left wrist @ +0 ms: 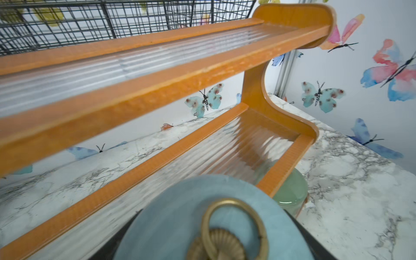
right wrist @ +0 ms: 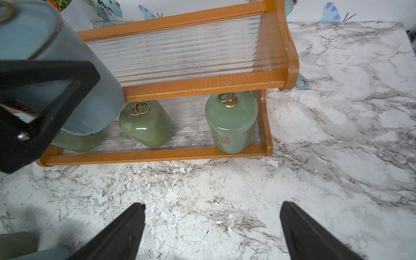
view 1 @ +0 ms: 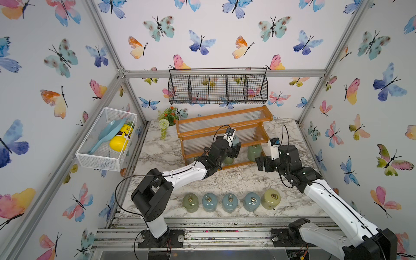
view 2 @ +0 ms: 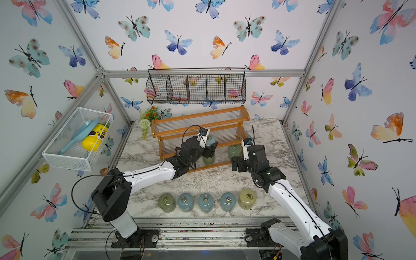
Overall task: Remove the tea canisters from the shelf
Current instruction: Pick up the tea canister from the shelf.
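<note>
- Clamping the pale blue canister [right wrist: 74, 94] by its sides, the left gripper [view 1: 234, 145] has its jaws drawn in on the jar. One black finger [right wrist: 45, 96] lies flat against the jar's body in the right wrist view.
- The held jar hangs tilted just in front of the middle tier of the shelf [view 1: 222, 116], above the bottom tier. I cannot tell whether it touches the front rail.
- The right gripper [right wrist: 213, 203] stands spread wide and holds nothing, high over the bare marble table [view 1: 162, 153] just near of the shelf's right end.
- On the bottom tier, the right green canister [right wrist: 231, 121] stands at the right end and the middle green canister [right wrist: 145, 123] is left of it. The left green canister [right wrist: 76, 144] is mostly hidden behind the held jar and the finger.
- In the left wrist view the held jar's lid and ring pull are cut off at the lower edge, and the fingers show only as dark slivers.
- In both top views the left wrist covers much of the held jar.
- A row of five canisters [view 1: 229, 202] stands along the near table edge.
- The left arm stretches low from its near-left base toward the shelf. The right arm rises from the near right and bends at the elbow, its wrist turned left.
</note>
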Robot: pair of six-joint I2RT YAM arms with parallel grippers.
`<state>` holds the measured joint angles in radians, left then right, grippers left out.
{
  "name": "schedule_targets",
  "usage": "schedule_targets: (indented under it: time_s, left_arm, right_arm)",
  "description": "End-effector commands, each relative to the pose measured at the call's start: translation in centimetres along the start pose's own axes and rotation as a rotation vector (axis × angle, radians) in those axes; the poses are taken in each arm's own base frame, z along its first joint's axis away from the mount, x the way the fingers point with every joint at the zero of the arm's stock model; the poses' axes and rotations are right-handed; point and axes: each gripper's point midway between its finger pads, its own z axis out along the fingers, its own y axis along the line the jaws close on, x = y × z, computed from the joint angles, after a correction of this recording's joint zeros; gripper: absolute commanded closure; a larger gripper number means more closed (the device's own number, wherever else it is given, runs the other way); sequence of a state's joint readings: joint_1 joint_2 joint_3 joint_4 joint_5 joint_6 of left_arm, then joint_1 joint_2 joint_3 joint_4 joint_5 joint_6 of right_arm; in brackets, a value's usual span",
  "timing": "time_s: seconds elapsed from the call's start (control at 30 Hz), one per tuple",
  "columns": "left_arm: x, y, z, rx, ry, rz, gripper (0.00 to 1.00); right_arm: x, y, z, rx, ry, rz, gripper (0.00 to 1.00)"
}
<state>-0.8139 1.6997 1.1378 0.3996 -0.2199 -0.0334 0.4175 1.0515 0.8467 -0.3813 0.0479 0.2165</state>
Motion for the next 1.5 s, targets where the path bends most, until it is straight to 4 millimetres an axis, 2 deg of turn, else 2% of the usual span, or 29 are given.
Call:
schedule_targets:
  time_s: [0.0,0.2,0.47,0.7,0.97,1.47]
  left_arm:
    - [-1.9,-2.2,-1.6,0.131,-0.039,0.011,0.30]
    - [0.0,-3.2,-2.8,0.208,0.025,-0.003,0.30]
    - [4.6,-5.3,-5.2,0.365,0.116,0.013,0.30]
    - [7.5,-6.8,-6.5,0.480,0.167,0.054,0.31]
    - [10.5,-8.3,-6.9,0.599,0.219,0.077,0.32]
    - [13.8,-9.5,-6.6,0.733,0.255,0.111,0.32]
  right_arm:
    - [0.9,-0.3,-0.2,0.000,0.020,0.015,0.01]
    - [0.8,-0.5,-0.5,0.010,0.012,0.015,0.00]
    - [1.2,-0.5,-0.5,0.009,0.016,0.022,0.01]
    - [1.2,-0.4,-0.5,0.002,0.017,0.028,0.01]
    - [1.3,-0.4,-0.6,0.003,0.017,0.030,0.01]
    - [1.7,-0.7,-0.7,0.018,0.028,0.031,0.01]
